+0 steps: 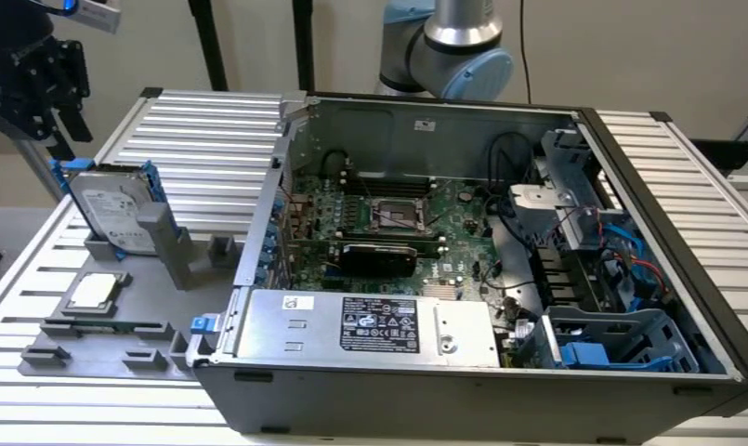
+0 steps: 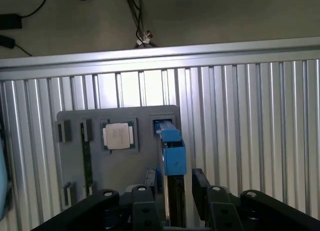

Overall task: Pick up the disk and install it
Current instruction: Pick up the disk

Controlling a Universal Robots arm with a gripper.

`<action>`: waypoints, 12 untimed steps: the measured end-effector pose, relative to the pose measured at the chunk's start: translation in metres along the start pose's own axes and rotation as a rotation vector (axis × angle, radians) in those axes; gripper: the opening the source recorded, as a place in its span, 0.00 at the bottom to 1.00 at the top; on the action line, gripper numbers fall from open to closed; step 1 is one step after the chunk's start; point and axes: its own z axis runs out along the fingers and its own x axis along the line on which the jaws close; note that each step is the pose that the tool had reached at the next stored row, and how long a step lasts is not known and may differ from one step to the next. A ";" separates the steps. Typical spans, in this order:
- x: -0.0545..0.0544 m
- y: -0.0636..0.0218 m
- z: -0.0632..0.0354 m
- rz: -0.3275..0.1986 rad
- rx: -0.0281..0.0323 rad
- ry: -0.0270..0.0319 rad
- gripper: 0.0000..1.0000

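The pincer (image 1: 39, 110) hangs above the far corner of the bench (image 1: 213, 121), on the exterior view's left. Its black fingers are spread and hold nothing.

In the exterior view the disk (image 1: 107, 209) stands on edge in a slot of a grey tray (image 1: 101, 351), its white label facing the camera and its blue carrier showing along the top and sides. The pincer is at about 11 o'clock from the disk, clear of it.

In the wrist view the disk (image 2: 172, 151) is seen edge-on as a narrow blue and dark strip. The pincer (image 2: 175, 180) straddles that line, with one of its fingers (image 2: 149, 183) on each side of the strip. I cannot tell from this view how far above the edge they are.

A square silver chip (image 1: 92, 291) lies flat in a recess of the same tray, at 6 o'clock from the disk in the exterior view. The wrist view shows the chip (image 2: 118, 136) just beside the disk on the tray (image 2: 120, 166), which sits on the ribbed bench (image 2: 250, 116).

At 3 o'clock from the tray stands an open computer case (image 1: 473, 409), with a green board (image 1: 463, 200) inside. A silver power supply (image 1: 374, 325) with a black label lies along its near wall. A blue-grey cage (image 1: 615, 334) fills the case's 4 o'clock corner. The arm (image 1: 454, 42) rises behind the case at 12 o'clock.
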 end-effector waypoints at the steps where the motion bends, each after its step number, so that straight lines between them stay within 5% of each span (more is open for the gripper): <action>1: 0.000 0.0000 0.0000 0.000 0.0000 0.0000 0.00; 12: -0.003 0.0019 0.0101 0.000 0.0007 -0.0001 0.00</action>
